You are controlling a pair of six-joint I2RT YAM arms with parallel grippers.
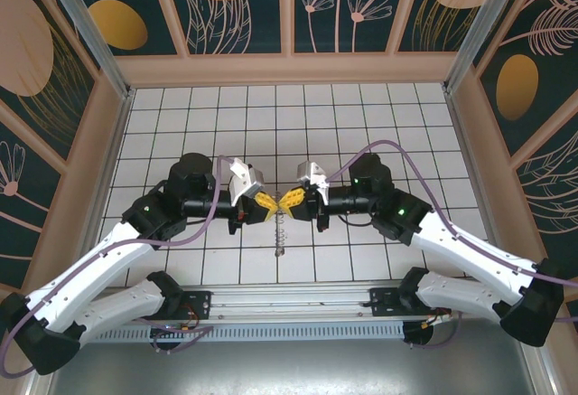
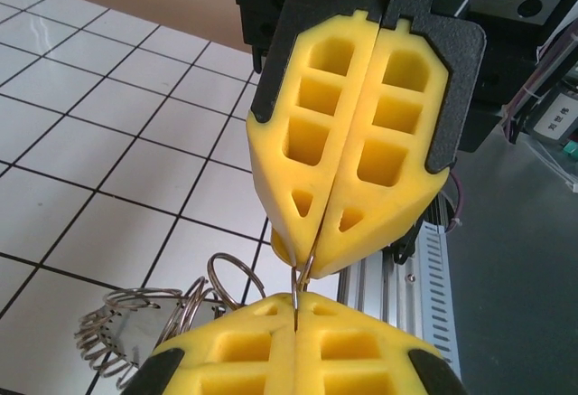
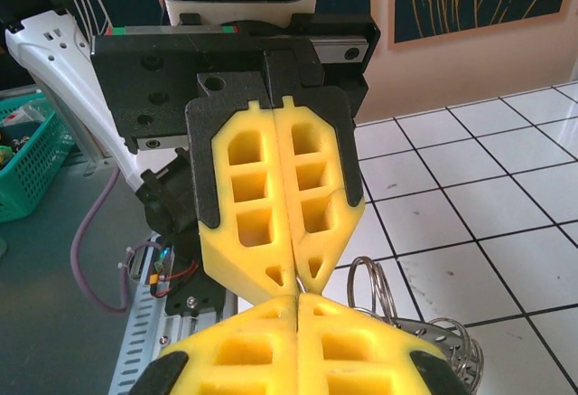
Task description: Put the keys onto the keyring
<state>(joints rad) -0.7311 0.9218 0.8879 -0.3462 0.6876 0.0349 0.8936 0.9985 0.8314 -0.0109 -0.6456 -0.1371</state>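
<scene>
We pinch the keyring (image 1: 280, 230) tip to tip.
Mid-frame, left claw (image 1: 268, 205) and right claw (image 1: 291, 201) both clamp shut on it.

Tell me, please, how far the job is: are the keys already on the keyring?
Done: the keyring appears lifted off the tiles. In hand: the left gripper and the right gripper meet tip to tip, both shut on its thin wire loop, the rest hanging below. Left: whether a key already sits on it is too small to tell, so threading is unconfirmed.
</scene>
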